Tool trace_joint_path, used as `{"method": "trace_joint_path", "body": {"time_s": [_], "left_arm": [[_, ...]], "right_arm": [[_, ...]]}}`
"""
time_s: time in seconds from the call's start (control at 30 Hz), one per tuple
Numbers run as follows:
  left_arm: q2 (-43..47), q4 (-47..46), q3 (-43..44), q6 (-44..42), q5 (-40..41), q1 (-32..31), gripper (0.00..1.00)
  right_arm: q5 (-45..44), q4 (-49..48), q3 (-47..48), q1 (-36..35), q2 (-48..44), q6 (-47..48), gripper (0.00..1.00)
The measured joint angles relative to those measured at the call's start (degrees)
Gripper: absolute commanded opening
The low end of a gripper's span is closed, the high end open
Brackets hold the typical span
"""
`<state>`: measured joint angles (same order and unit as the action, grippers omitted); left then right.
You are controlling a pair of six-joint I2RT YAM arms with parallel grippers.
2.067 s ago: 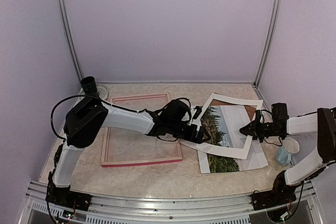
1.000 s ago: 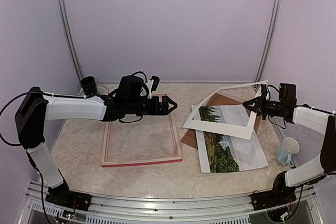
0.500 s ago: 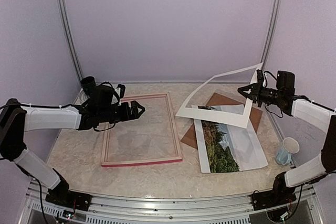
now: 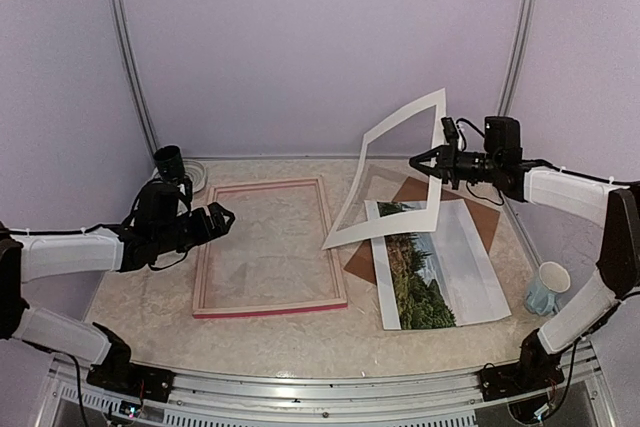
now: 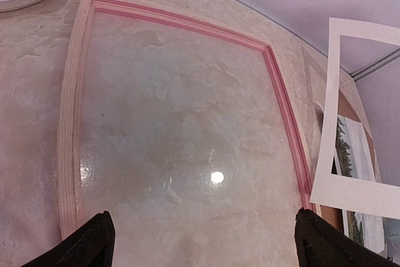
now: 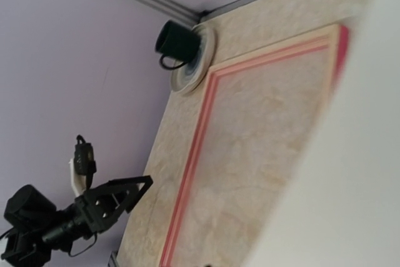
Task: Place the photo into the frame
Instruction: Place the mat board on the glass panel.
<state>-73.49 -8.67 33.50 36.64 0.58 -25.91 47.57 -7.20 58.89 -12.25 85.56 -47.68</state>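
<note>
The frame (image 4: 268, 307) lies flat left of centre, pale wood with pink-red edges; the left wrist view shows its pink inner rim (image 5: 286, 101). The photo (image 4: 432, 269) lies flat on the table to its right, uncovered, partly over a brown backing board (image 4: 414, 190). My right gripper (image 4: 428, 161) is shut on a white mat border (image 4: 385, 182) and holds it tilted in the air between frame and photo. My left gripper (image 4: 222, 218) is open and empty over the frame's left side; its fingertips (image 5: 94, 245) stand wide apart.
A black cup (image 4: 169, 160) on a saucer (image 4: 196, 173) stands at the back left corner, also in the right wrist view (image 6: 177, 44). A pale mug (image 4: 547, 289) stands at the right edge. Walls enclose the table closely.
My right gripper has lifted the white mat border off the photo, up and to the left. My left arm has drawn back leftward from the mat to the frame's left side.
</note>
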Motion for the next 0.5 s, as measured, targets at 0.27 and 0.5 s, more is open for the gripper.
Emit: {"method": "trace_joint_path", "body": {"time_s": [0.27, 0.5], "left_arm": [[2.4, -0.2, -3.7, 1.9, 2.2, 2.8, 0.99], [2.9, -0.7, -5.6, 3.2, 5.1, 5.0, 0.99]], "right_arm": [[-0.6, 0.9, 11.1, -7.1, 6.9, 0.2, 0.0], [0.2, 1.6, 22.4, -13.0, 10.6, 0.3, 0.0]]}}
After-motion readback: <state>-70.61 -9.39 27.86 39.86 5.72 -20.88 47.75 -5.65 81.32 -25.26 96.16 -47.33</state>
